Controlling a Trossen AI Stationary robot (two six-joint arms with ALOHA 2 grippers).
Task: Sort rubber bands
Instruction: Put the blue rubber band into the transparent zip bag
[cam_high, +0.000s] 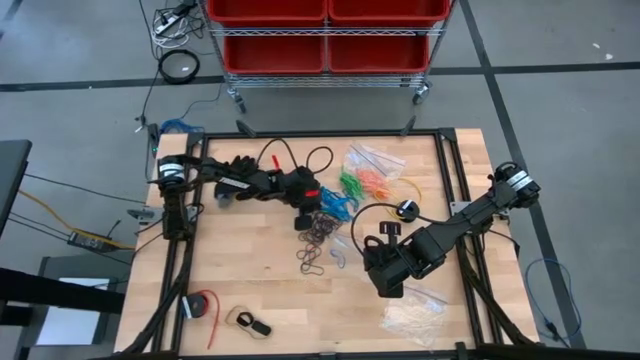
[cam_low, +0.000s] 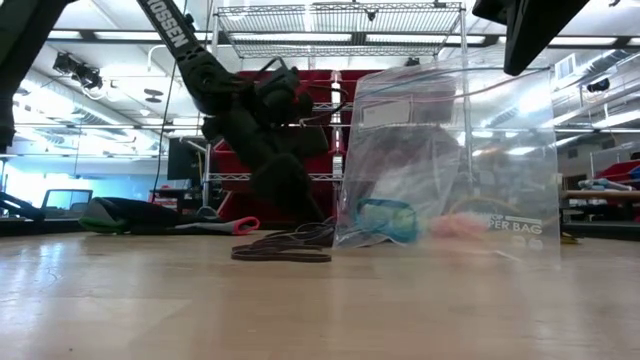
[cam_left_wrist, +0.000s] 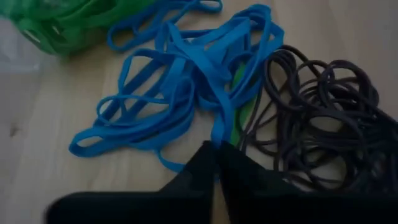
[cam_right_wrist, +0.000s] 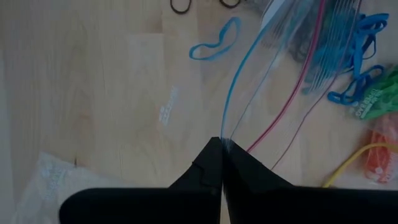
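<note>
blue rubber bands (cam_left_wrist: 180, 93) pinched by left fingers (cam_left_wrist: 214, 180); right fingers (cam_right_wrist: 221, 163) grip bag (cam_right_wrist: 292, 56).

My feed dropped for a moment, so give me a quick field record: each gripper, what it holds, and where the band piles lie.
left gripper: shut, down at the blue rubber bands, apparently pinching one
right gripper: shut on the clear bag
black rubber bands: piled beside the blue
green rubber bands: bunched farther off

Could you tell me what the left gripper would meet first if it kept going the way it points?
Probably the blue rubber bands straight ahead of the left gripper, its fingers closed at their edge; depth is unclear.
</note>
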